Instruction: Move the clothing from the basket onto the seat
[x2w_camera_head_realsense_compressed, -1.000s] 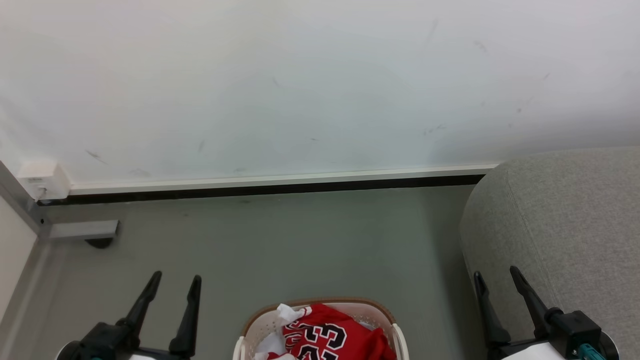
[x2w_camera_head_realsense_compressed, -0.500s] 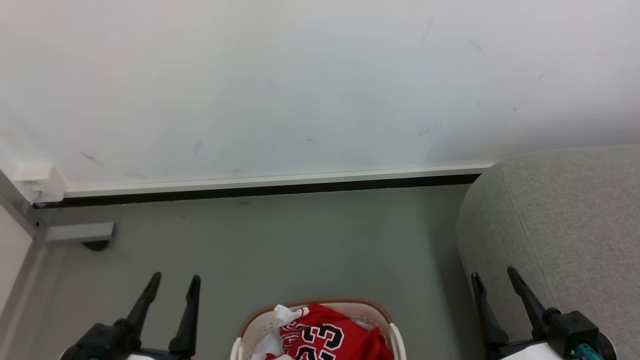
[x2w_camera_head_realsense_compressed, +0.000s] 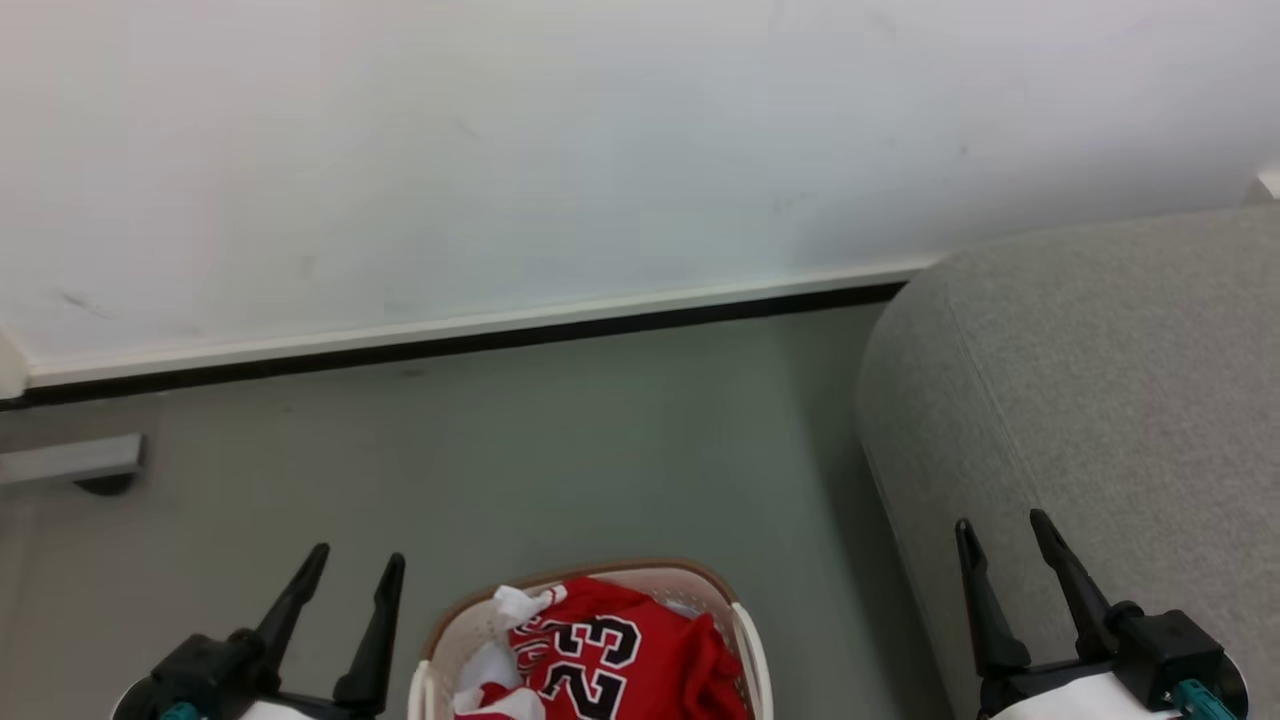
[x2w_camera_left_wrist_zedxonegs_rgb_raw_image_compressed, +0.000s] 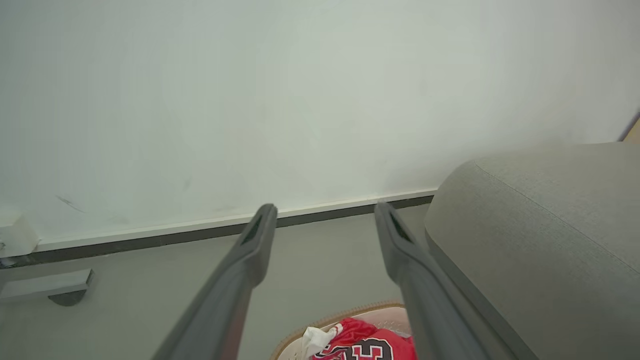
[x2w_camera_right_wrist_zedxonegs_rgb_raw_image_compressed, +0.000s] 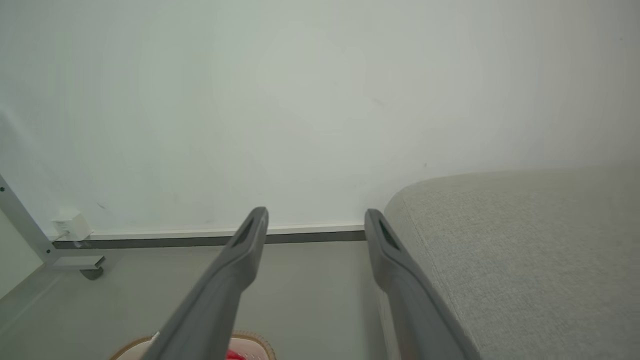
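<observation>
- Red "23" jersey (x2w_camera_head_realsense_compressed: 600, 660) with white fabric (x2w_camera_head_realsense_compressed: 520, 603) lies heaped in the oval white perforated basket (x2w_camera_head_realsense_compressed: 748, 640), beside the large light-grey upholstered seat (x2w_camera_head_realsense_compressed: 1080, 400).
- My left gripper (x2w_camera_head_realsense_compressed: 359, 553) and right gripper (x2w_camera_head_realsense_compressed: 1001, 519) — both open, empty.
- I'd worry: fingers snag the perforations — tipping it.

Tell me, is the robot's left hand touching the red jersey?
Apart. In the head view the open left hand sits left of the basket, with the basket's wall and some white fabric between it and the red number 23 jersey.
</observation>
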